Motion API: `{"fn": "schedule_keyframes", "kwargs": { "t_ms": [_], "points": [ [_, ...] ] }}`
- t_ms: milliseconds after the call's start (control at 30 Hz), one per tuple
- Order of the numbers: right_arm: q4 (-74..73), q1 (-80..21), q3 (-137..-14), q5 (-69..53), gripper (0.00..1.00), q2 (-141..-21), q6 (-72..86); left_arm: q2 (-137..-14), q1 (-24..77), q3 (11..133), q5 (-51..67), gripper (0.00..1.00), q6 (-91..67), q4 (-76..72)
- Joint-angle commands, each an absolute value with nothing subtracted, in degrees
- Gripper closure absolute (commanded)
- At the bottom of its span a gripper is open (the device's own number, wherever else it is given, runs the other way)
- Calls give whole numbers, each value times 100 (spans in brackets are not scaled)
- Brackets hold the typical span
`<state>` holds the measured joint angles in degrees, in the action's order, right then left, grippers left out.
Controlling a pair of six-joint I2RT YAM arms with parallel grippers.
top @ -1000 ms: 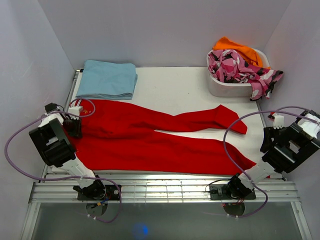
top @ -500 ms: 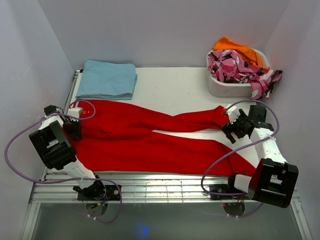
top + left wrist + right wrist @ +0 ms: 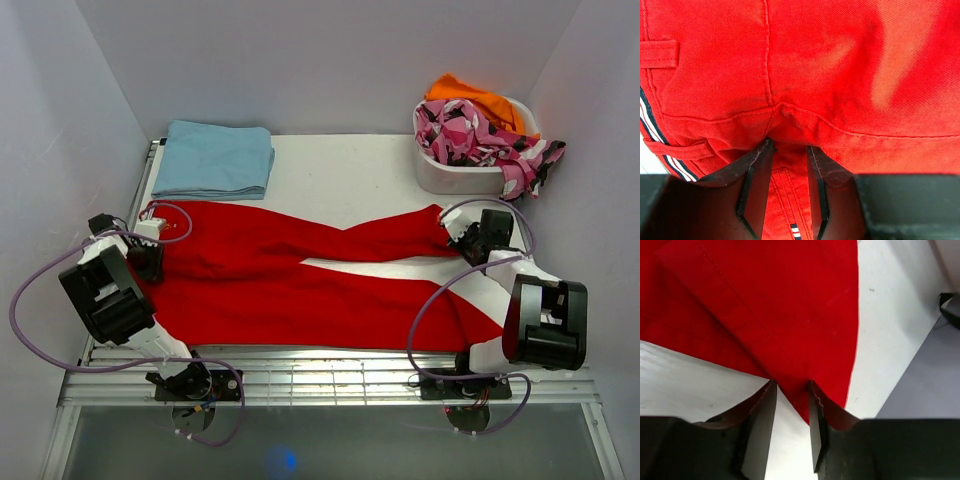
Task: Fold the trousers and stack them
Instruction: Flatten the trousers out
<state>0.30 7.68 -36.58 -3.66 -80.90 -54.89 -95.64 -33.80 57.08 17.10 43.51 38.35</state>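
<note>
The right gripper (image 3: 792, 385) had swung in and closed on the far leg's hem of the trousers (image 3: 300, 270), while the left gripper (image 3: 790, 142) stood part open at the waistband, so the fold looked ready to start.

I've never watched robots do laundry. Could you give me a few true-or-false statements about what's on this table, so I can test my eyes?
1. The trousers lie spread out, not yet folded. True.
2. The left arm's jaws sit at a leg cuff. False: they are part open at the waistband; it is the right arm's jaws that are at the far leg's cuff.
3. A light blue garment lies folded at the far left of the table. True.
4. The white basket is empty. False: it holds a patterned garment and an orange cloth.
5. The trousers are stacked on the light blue garment. False: they lie on the table, nearer the arms.
</note>
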Motion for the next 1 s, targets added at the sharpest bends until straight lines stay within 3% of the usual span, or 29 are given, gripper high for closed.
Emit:
{"fn": "schedule_keyframes", "kwargs": {
  "t_ms": [0,33,67,100,300,467,933,967],
  "points": [
    [414,808,-3893,-79,72,-8095,-5520,-9369,-3437,5642,1608,56,4386,4131],
    [65,852,-3981,-149,77,-8016,-5493,-9308,-3437,5643,1600,56,4403,4140],
    [-173,974,-4068,-228,89,-7850,-5467,-9273,-3445,5608,1582,57,4429,4140],
    [-419,1054,-4304,-403,92,-7779,-5449,-9229,-3437,5573,1547,57,4517,4140],
    [-2537,2204,-5640,-1353,92,-7962,-5440,-9053,-3506,5379,1406,71,4623,3894],
    [-4031,3223,-7136,-1731,92,-9067,-5458,-8974,-3577,5265,1415,78,4570,3665],
    [-4656,3516,-7743,-1652,92,-10020,-5115,-9387,-3630,5519,1371,82,4500,3735],
    [-4736,3516,-7787,-1626,80,-10002,-5133,-9387,-3630,5520,1397,80,4500,3753]
  ]
}}
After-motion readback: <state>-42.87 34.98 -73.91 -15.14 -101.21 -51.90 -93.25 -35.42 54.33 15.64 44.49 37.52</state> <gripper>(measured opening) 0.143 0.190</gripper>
